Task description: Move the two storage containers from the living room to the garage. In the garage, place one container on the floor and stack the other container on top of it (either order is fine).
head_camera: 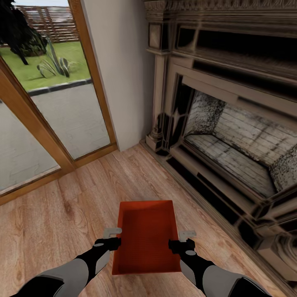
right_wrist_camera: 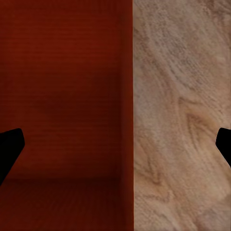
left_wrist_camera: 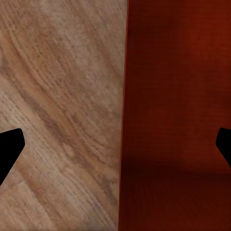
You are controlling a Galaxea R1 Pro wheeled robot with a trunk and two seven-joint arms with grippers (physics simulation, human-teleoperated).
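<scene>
One orange-red storage container (head_camera: 146, 235) lies open-top on the light wood plank floor (head_camera: 62, 214) of the living room, just in front of me. My left gripper (head_camera: 115, 241) hangs over its left wall and is open. One finger is over the planks and the other over the bin's inside. In the left wrist view the left gripper (left_wrist_camera: 117, 147) straddles the ribbed wall of the container (left_wrist_camera: 178, 96). My right gripper (head_camera: 181, 243) is open over the right wall in the same way. The right gripper (right_wrist_camera: 117, 147) frames the container (right_wrist_camera: 62, 96). The other container and the garage are out of view.
The ornate dark fireplace (head_camera: 231, 136) runs along the right, its hearth close to the bin's right side. A wood-framed glass door (head_camera: 49, 103) to a yard fills the far left. A white wall (head_camera: 123, 74) stands between them.
</scene>
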